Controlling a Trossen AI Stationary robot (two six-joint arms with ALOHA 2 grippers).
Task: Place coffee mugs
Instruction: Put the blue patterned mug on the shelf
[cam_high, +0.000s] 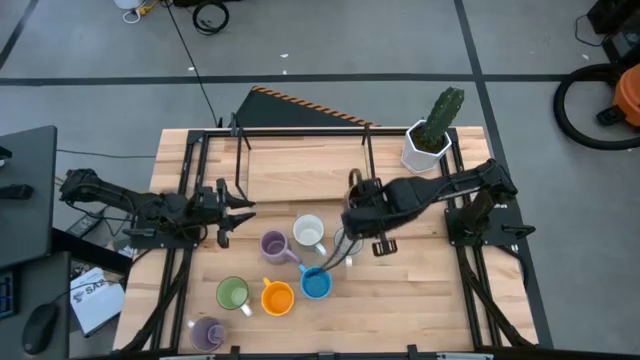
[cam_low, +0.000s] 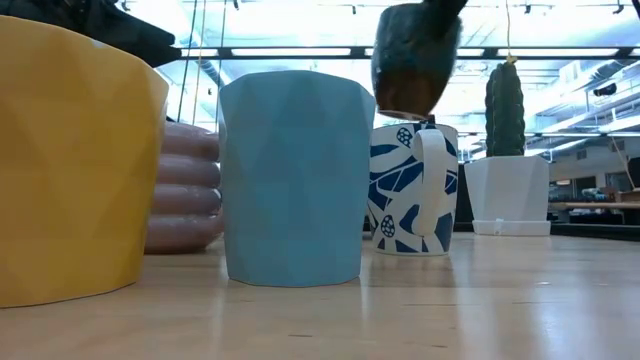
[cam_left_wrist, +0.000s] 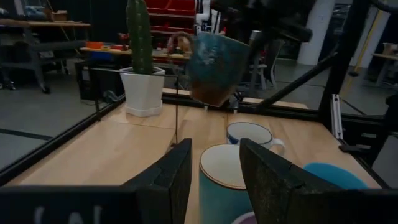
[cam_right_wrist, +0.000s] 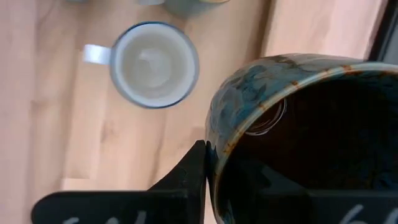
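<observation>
Right gripper (cam_high: 352, 212) above the middle of the table (cam_high: 420, 290), clamped on the rim of a blue-green mug (cam_left_wrist: 216, 67), 1 finger (cam_right_wrist: 180, 180) on the outside of the wall, the other not visible; mug lifted clear of the wood, hanging in the air over the white mug (cam_high: 309, 233), tilted slightly, glaze blue-green with a brown base. Left gripper (cam_high: 236, 210) near the table's left side, level with the cluster, fingers (cam_left_wrist: 171, 177) parted and empty, pointing across toward the mugs. On the table, 7 mugs in a loose group: white mug with blue leaf pattern and a blue rim at the back, a teal mug with a white inside just beside it on its left, then a purple mug, a blue mug (cam_high: 316, 284) in front, an orange mug (cam_high: 277, 297) just beside the blue one, a green mug (cam_high: 233, 294) further left, and a 2nd purple mug (cam_high: 207, 333) at the front edge. Seen from table height, orange mug and blue mug close to the lens, the ribbed purple one behind them. White angular pot (cam_high: 423, 149) with a cactus (cam_high: 443, 112) at the far right corner, well apart from the group.
</observation>
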